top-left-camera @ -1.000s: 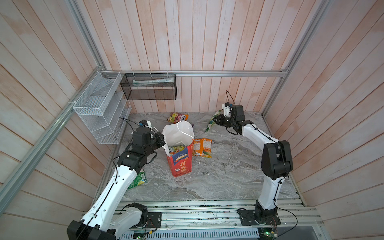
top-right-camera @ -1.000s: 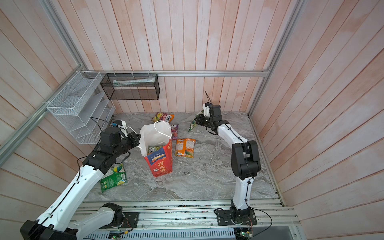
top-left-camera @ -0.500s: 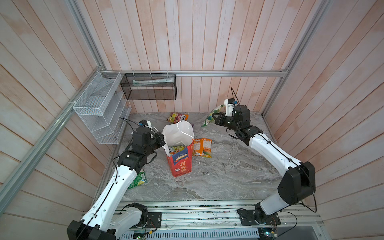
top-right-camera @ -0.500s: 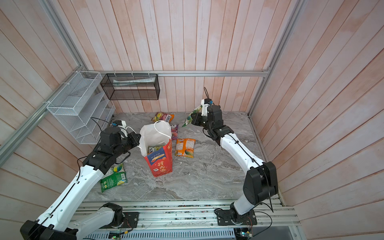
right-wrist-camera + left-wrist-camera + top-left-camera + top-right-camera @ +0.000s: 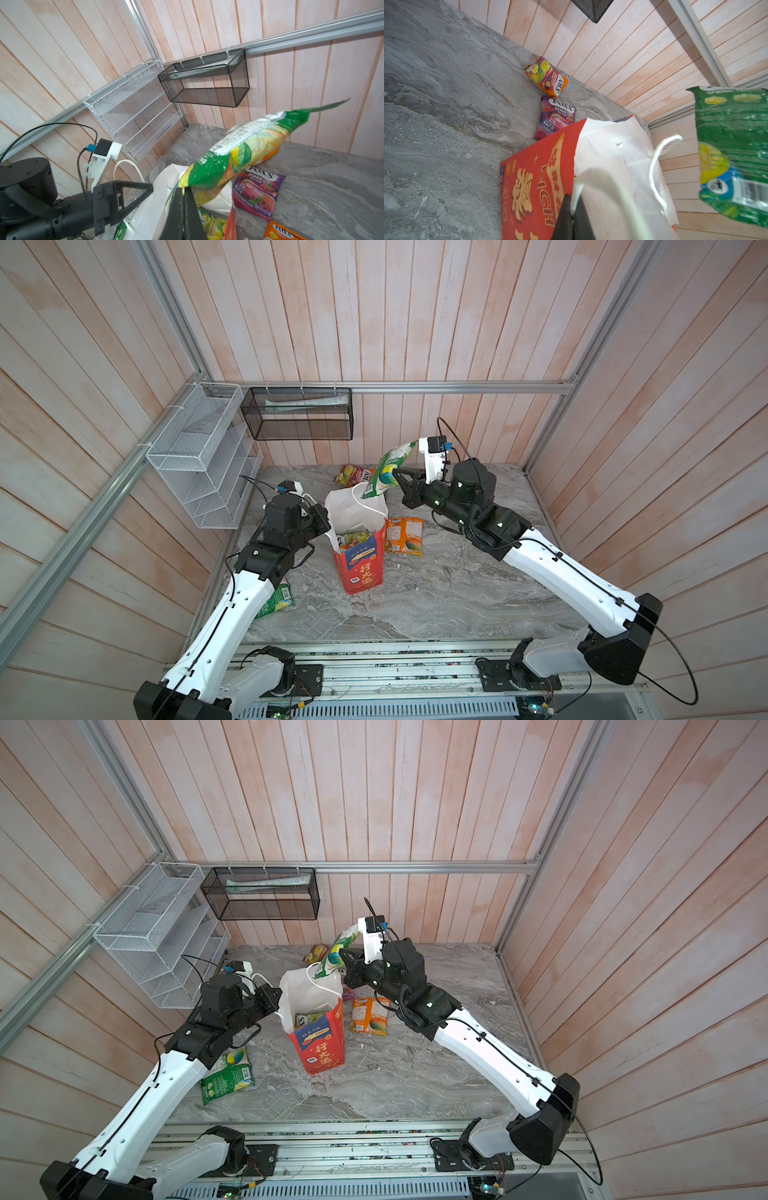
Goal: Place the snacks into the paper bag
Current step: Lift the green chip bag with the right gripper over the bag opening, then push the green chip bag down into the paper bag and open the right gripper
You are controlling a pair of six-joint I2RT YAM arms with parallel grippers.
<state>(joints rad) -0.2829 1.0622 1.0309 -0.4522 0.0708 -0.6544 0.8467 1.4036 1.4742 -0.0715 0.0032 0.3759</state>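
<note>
The red paper bag (image 5: 360,572) (image 5: 321,1050) stands upright mid-table with its white mouth open. My left gripper (image 5: 327,526) (image 5: 277,1003) (image 5: 572,207) is shut on the bag's white handle at its left side. A little above the bag's far edge hangs a green snack packet (image 5: 384,470) (image 5: 333,957) (image 5: 239,149) (image 5: 733,155), pinched at one end by my shut right gripper (image 5: 400,477) (image 5: 343,957) (image 5: 184,190). Some snacks (image 5: 353,538) lie inside the bag. On the table lie an orange packet (image 5: 404,535), a purple one (image 5: 554,116) and an orange-purple one (image 5: 546,76).
Another green packet (image 5: 226,1075) lies beside my left forearm near the left wall. A white wire rack (image 5: 199,456) hangs on the left wall and a black mesh basket (image 5: 299,414) on the back wall. Wooden walls close in three sides.
My right arm has lifted the green packet off the back of the table and carried it left, over the bag's mouth. The left gripper has stayed on the bag's handle.
</note>
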